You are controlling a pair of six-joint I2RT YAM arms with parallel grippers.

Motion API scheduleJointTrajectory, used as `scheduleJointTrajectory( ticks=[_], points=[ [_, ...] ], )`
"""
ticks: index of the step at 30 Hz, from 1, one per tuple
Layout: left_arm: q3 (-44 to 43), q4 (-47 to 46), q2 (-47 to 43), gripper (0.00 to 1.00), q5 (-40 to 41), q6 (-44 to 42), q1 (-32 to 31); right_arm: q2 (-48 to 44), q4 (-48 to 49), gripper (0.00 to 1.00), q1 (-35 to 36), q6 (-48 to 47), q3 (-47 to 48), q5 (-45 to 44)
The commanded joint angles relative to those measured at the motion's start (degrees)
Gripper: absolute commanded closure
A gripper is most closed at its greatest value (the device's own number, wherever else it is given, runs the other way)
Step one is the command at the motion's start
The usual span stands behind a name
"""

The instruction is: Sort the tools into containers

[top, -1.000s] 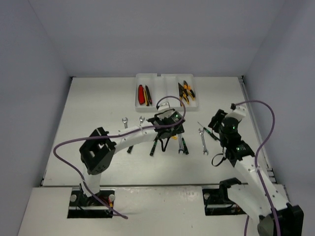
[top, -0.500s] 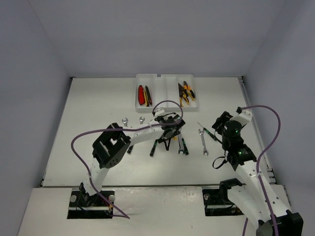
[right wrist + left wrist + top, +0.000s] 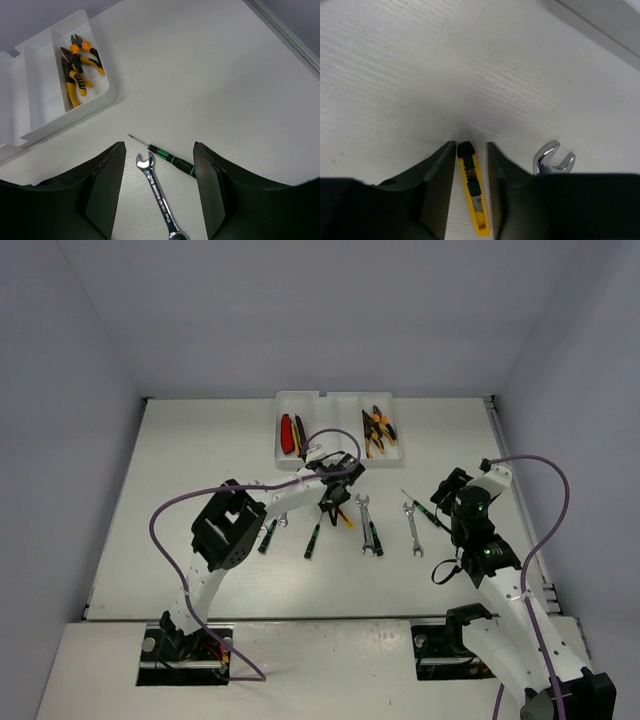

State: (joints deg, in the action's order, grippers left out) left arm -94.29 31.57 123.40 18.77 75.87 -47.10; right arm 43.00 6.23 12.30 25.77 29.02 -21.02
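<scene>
My left gripper (image 3: 333, 505) (image 3: 471, 145) is down at the table with its jaws drawn close round a yellow cutter (image 3: 472, 185) (image 3: 344, 518), which lies slanted between the fingers. A silver wrench (image 3: 554, 157) lies just to its right. My right gripper (image 3: 445, 490) (image 3: 159, 150) hovers open over another wrench (image 3: 157, 187) (image 3: 412, 525) and a black-green screwdriver (image 3: 172, 160), touching neither. The white tray (image 3: 335, 430) (image 3: 35, 95) stands at the back. Its left slot holds red and yellow cutters (image 3: 292, 433). Its right slot holds orange-handled pliers (image 3: 377, 428) (image 3: 76, 65).
More tools lie on the table near the left arm: two screwdrivers (image 3: 313, 538) (image 3: 268, 533), a small wrench (image 3: 283, 520) and two more tools (image 3: 368, 525) right of the cutter. Grey walls close in the table on three sides.
The left gripper has moved a little back and left, dropped onto the yellow cutter and narrowed its jaws around it. The right arm has shifted slightly; its jaws stay as they were.
</scene>
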Motion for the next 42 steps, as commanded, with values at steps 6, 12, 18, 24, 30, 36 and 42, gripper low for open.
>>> scheduleJointTrajectory(
  ticks=[6,12,18,24,30,36,42],
  points=[
    [-3.9,2.3,1.9,0.90,-2.0,-11.3,0.9,0.2,3.8,0.46,-0.4,0.9,0.5,-1.2],
    [-3.4,3.6,-1.1,0.66,-1.2,-15.2,0.7,0.6,3.7,0.46,-0.4,0.8,0.6,-0.9],
    [-1.9,3.6,-4.0,0.55,-2.0,-17.2,0.5,0.9,3.8,0.46,-0.5,0.8,0.6,-0.5],
    [-1.1,3.4,-3.3,0.54,-4.0,-15.8,-1.7,1.1,3.8,0.46,-0.5,0.7,0.7,-0.5],
    [-2.2,3.4,-0.4,0.59,-5.7,-14.4,-2.7,0.9,3.8,0.46,-0.5,0.7,0.7,-0.4],
    [-2.2,3.3,-0.4,0.69,-5.3,-14.6,-3.2,0.5,3.8,0.46,-0.5,0.7,0.6,-0.3],
    [-4.4,3.4,-0.2,0.82,-3.7,-18.8,-3.0,0.5,3.8,0.46,-0.5,0.7,0.5,-0.2]
  ],
)
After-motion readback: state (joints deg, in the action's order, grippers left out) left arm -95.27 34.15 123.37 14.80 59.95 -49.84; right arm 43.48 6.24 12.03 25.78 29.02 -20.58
